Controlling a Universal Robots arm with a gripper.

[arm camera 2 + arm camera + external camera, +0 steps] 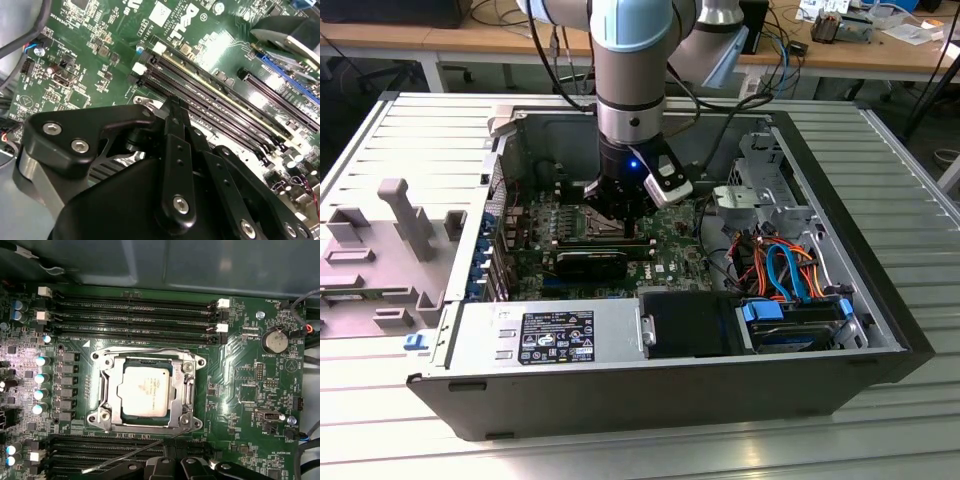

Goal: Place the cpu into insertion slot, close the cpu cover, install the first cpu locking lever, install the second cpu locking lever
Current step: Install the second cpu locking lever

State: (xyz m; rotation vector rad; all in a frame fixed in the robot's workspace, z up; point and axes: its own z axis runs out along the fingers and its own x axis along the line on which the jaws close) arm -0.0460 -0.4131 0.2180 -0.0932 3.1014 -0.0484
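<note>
In the first wrist view the silver cpu (145,392) lies flat in the insertion slot (98,416). The cpu cover (112,390) is down around it, framing the chip in its window. One thin wire lever (150,349) lies along the socket's edge by the memory slots. A second lever (120,457) sticks out loose at a slant on the opposite side, its end running toward my gripper (172,462). In the second wrist view the gripper (172,102) has its black fingertips (176,117) pressed together, low over the board. The exterior view has the gripper (615,215) inside the open computer case, over the socket.
Long black memory slots (135,320) flank the socket on two sides. A black card (590,262), a grey power supply (545,335) and a drive bay with orange and blue cables (785,275) sit inside the case walls (860,260). A grey fixture (390,245) lies at the exterior view's left.
</note>
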